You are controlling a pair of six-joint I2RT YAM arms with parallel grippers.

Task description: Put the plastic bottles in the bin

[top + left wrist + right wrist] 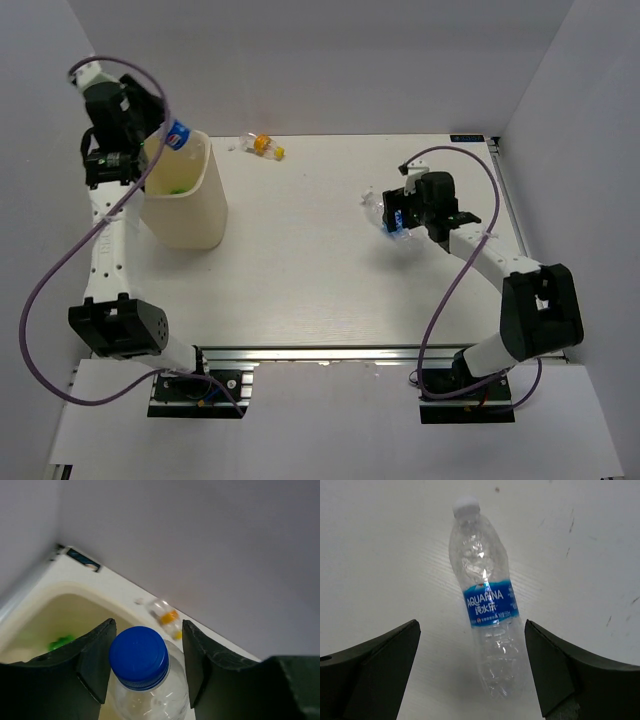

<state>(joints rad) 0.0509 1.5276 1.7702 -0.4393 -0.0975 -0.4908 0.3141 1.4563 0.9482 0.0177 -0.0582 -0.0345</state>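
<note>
My left gripper (135, 140) is shut on a clear bottle with a blue cap (140, 655) and holds it tilted over the rim of the cream bin (195, 215). The bottle also shows in the top view (178, 135). The green bottle (175, 187) lies inside the bin and shows in the left wrist view (61, 642). My right gripper (472, 665) is open and hovers above a clear blue-labelled bottle (487, 615) lying on the table. That bottle is at the right in the top view (385, 212). The small clear bottle with orange (262, 146) lies at the table's far edge.
White walls close in the table at the back and both sides. The bin (50, 592) stands at the far left, close to the left wall. A purple cable (450, 290) loops beside the right arm.
</note>
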